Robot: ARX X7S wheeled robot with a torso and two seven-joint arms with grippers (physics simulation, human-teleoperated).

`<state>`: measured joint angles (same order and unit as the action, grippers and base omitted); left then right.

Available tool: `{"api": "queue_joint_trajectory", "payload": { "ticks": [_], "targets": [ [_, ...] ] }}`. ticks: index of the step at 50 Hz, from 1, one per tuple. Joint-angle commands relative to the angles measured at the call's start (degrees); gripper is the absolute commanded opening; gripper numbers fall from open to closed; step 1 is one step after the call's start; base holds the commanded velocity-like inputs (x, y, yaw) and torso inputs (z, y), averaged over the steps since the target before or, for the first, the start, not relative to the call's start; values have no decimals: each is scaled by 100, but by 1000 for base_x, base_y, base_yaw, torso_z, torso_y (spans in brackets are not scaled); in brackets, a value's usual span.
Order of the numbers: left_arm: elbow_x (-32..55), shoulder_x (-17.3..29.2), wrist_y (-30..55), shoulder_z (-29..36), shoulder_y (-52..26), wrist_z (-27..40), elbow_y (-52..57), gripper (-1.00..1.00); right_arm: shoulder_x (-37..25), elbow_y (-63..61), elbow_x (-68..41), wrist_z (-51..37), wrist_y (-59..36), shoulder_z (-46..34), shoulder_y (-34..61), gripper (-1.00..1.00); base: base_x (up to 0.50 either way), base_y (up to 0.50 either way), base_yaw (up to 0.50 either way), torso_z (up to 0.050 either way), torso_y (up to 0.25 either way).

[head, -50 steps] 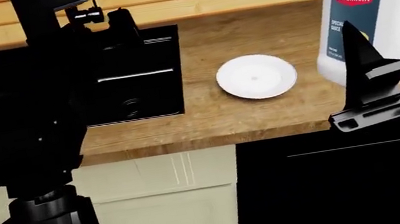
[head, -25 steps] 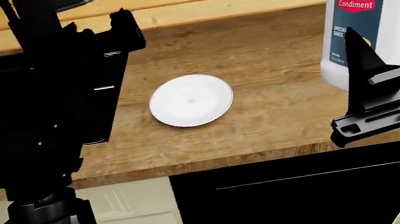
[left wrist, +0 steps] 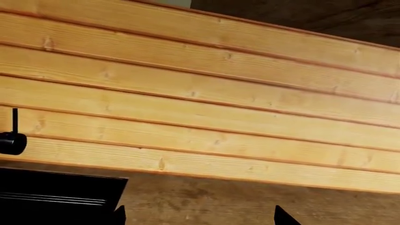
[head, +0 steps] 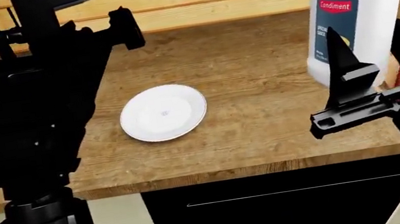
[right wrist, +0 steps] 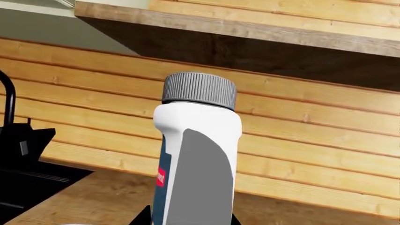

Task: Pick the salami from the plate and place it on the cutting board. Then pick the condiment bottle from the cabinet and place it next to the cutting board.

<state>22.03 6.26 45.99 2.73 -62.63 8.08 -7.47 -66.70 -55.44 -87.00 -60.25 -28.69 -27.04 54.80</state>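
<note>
Nearest the head camera: right end effector (head: 356, 91), black, one pointed finger standing in front of the tall white plastic condiment bottle (head: 351, 12) with dark blue label and red band. In the right wrist view, the same bottle (right wrist: 194, 154) fills the centre, upright, grey ribbed cap on top, dark finger tips flanking its base at the lower edge. Judged pinched on the bottle; contact itself sits at the frame edge, so taken from position, not seen directly.

Bottle out of the cabinet and over the brown wooden tabletop (head: 259, 79); whether resting or lifted cannot be told.

Further in: small round white plate (head: 164, 112) bare, no salami on it. First stage judged complete on that evidence alone, since neither salami nor cutting board confirmed in any view; a reddish sliver beside the bottle's base too small to identify.

Left end effector (left wrist: 196, 220): only two dark tips at the wrist view's edge, apart, nothing between them; raised toward the pale plank wall (left wrist: 200, 108).

Remaining: setting bottle down beside the board, release.
</note>
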Motion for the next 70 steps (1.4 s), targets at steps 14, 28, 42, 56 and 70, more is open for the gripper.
{"api": "queue_joint_trajectory", "payload": {
  "ticks": [14,28,42,56,70],
  "targets": [
    [137,90,16,48,-25,91,99,100,812,969,2107,473,-235,-482,-369,-100,0,0,0,0,1],
    [176,122,-37,99,-16,125,56,100,875,1292,2852,543,-32,-614,-696,-100,0,0,0,0,0],
    [206,144,-100,181,-7,137,8,100,899,2076,3627,729,742,-669,-1482,-100,0,0,0,1,1],
    [252,167,-120,239,0,170,5,100,1060,2589,3905,926,992,-757,-1685,-100,0,0,0,0,0],
    [297,200,-190,268,14,180,-45,100,1313,3099,4183,1116,1168,-858,-1723,-100,0,0,0,0,1]
  ]
}}
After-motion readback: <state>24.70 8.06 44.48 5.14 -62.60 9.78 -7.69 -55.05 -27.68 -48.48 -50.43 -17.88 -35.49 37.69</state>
